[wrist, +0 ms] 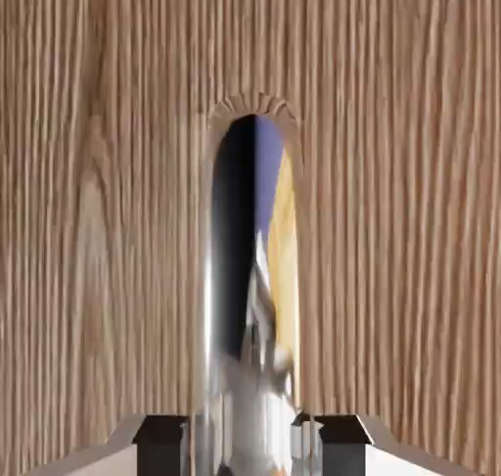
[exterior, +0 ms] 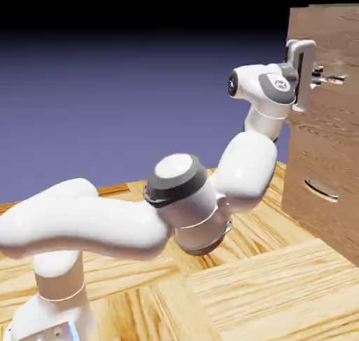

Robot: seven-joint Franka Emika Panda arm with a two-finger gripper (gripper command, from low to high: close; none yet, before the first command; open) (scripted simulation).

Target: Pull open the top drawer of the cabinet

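Hand view: handle (wrist: 250,298) between fingers (wrist: 160,433)

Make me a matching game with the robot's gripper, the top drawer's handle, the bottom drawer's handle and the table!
Things:
1. gripper
2. top drawer's handle
3. bottom drawer's handle
4. table

Descriptions:
A. light wooden boards under the robot
B. shiny and mirror-like, between the two fingertips
C. free, nothing near it, low on the cabinet
D. shut on a handle

Pairs: 1-D, 2-B, 3-C, 4-A
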